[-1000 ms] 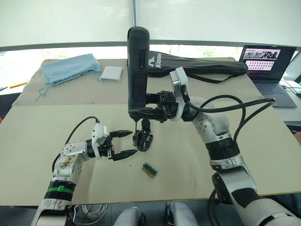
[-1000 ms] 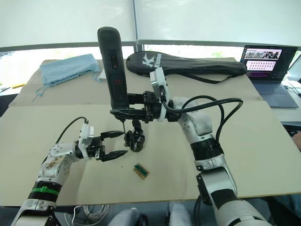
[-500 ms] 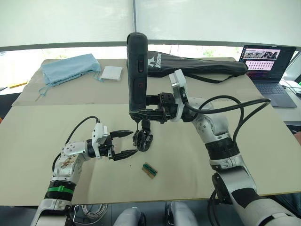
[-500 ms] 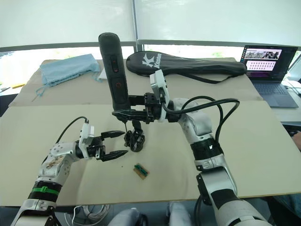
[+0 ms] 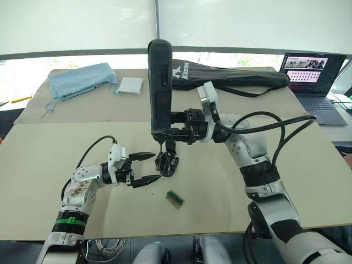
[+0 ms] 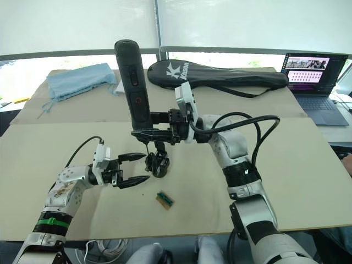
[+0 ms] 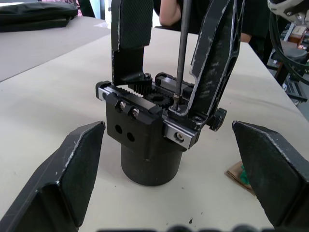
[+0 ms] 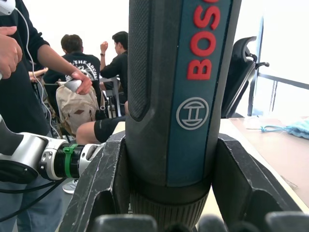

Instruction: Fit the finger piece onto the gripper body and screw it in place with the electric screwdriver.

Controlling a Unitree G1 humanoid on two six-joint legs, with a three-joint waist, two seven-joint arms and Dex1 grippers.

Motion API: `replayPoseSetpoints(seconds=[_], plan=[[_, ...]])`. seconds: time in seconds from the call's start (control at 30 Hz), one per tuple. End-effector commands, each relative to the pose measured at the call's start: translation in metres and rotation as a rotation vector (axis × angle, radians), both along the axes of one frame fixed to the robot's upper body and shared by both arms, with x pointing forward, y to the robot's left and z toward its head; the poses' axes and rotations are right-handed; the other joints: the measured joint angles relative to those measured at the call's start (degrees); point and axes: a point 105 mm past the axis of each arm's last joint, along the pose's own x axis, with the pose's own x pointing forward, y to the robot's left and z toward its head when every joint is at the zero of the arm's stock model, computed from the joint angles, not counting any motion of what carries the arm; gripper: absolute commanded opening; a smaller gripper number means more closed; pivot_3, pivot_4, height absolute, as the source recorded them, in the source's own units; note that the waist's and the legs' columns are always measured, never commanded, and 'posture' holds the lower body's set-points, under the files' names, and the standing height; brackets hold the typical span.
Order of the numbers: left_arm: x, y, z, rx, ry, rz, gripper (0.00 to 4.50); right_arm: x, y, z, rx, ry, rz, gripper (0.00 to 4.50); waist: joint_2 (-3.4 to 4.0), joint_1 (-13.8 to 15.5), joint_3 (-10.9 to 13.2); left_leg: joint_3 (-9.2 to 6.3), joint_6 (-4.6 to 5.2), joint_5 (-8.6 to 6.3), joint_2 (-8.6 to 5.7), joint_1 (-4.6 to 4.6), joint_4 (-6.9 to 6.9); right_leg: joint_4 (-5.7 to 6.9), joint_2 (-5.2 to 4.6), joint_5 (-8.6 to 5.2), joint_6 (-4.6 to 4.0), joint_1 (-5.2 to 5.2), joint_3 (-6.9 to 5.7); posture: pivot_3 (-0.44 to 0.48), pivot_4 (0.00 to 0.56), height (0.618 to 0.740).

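**Screwdriver bit down on gripper body, left claw spread beside it**

While your right claw [image 5: 165, 132] pinches the electric screwdriver [image 5: 159, 82] near its lower end, the tool stands close to upright over the middle of the tabletop [image 5: 308, 181], bit pointing down. In the left wrist view the thin metal bit [image 7: 180, 53] lands at a screw spot on top of the gripper body [image 7: 149, 137]. That body sits upright on its round base, mid-tabletop, just below the screwdriver [image 6: 155, 163]. Two black fingers rise from its top rail; the finger piece [image 7: 215, 53] is the one next to the bit, seated on the body.

Your left claw [image 5: 147, 168] is spread wide, empty, tips aimed at the body from its left and just beside it, not touching. Its two fingertips [image 7: 72, 174] flank the body in the wrist view.

A small green-and-tan part [image 5: 175, 198] lies on the near side of the body. Far side: blue cloth [image 5: 81, 80] at left, black racket bag [image 5: 231, 77] centre, laptop [image 5: 311, 77] far right.
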Motion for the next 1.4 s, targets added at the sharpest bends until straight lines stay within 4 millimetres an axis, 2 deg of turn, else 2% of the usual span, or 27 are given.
replayPoseSetpoints(seconds=[0.03,0.4,1.07,1.4], plan=[[0.002,0.0,-0.001,0.016,-0.023,0.008,4.5,-0.005,0.0,0.014,0.053,-0.069,0.007,1.94,0.0,0.0,0.0,0.0,0.0,0.0,0.0,0.0,0.0,0.0,0.0,0.0,0.0,0.0,-0.01,0.0,0.15,0.74],[0.008,-0.001,-0.011,0.053,-0.014,0.026,4.5,-0.003,0.002,0.013,0.047,-0.064,0.006,1.94,0.0,0.0,0.0,0.0,0.0,0.0,0.0,0.0,0.0,0.0,0.0,0.0,0.0,0.0,-0.12,0.0,0.15,0.74],[0.033,-0.033,-0.032,0.129,-0.006,-0.037,4.5,-0.002,0.004,0.012,0.04,-0.071,0.01,1.94,-0.01,0.2,0.0,0.0,0.01,0.0,-0.02,0.0,0.06,0.02,-0.03,0.0,0.0,0.02,-0.19,0.0,0.15,0.74],[0.034,-0.042,-0.039,0.136,0.006,-0.067,4.5,-0.001,0.004,0.011,0.035,-0.074,0.004,1.94,-0.01,0.4,0.0,-0.02,0.01,0.01,-0.03,0.0,0.08,0.03,-0.1,0.0,0.0,0.03,0.03,0.0,0.15,0.74]])
